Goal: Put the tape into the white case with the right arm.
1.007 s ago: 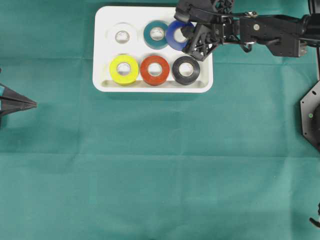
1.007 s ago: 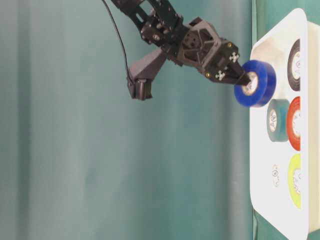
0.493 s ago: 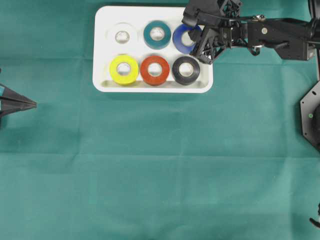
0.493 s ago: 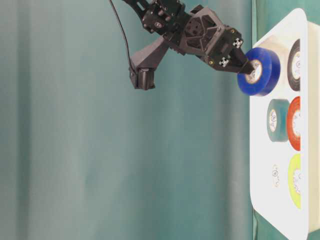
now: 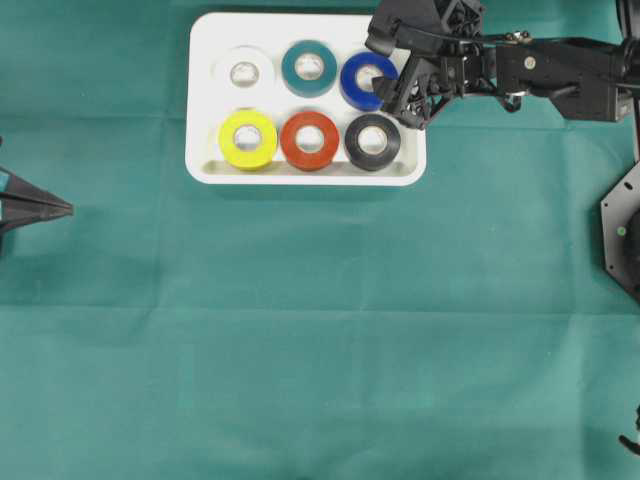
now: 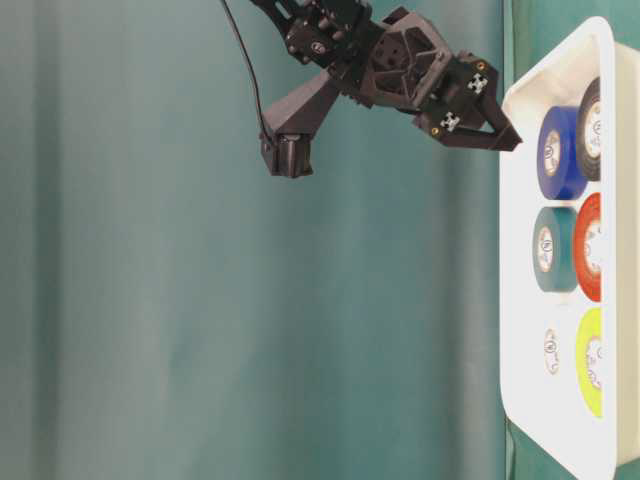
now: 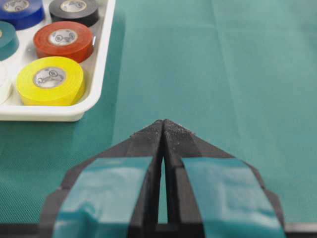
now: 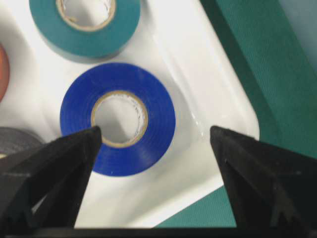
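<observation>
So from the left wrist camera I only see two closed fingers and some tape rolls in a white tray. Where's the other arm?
Observer: The right gripper hangs over the white case, above the blue tape.
Visitor: Is it holding that roll?
Observer: No. Its jaws are open, and the blue tape lies flat in the case, free of the fingers.
Visitor: How many rolls are there?
Observer: Six: white tape, teal tape and blue in one row; yellow tape, red tape and black tape in the other.
</observation>
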Motion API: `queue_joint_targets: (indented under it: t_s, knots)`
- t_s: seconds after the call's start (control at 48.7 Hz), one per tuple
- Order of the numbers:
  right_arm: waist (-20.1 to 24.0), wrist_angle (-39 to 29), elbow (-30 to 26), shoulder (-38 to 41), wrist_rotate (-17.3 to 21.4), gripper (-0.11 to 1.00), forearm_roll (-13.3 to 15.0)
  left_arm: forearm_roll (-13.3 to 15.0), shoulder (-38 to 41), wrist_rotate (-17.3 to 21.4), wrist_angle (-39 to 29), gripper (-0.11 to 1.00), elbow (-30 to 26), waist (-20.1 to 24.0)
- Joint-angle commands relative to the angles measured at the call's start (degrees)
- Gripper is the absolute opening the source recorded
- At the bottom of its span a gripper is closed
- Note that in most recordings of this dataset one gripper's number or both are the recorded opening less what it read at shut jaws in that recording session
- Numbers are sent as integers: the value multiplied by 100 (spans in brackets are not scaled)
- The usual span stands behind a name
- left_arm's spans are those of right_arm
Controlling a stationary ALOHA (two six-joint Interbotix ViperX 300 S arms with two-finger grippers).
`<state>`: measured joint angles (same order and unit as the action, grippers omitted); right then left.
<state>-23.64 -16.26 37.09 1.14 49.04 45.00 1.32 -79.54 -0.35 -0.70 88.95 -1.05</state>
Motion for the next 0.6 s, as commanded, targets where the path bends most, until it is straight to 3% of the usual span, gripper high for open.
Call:
queue_joint_targets:
  t_s: [0.0, 0.411, 0.575]
  knots:
    - [-9, 18, -18, -264, 0, 59, 18, 9, 44, 0, 26, 0, -79, 9]
    - [-9, 105, 1292, -1723, 0, 59, 18, 0, 44, 0, 26, 0, -79, 9]
    - [-9, 580, 1995, -2452, 0, 59, 18, 9, 44, 0, 26, 0, -79, 0]
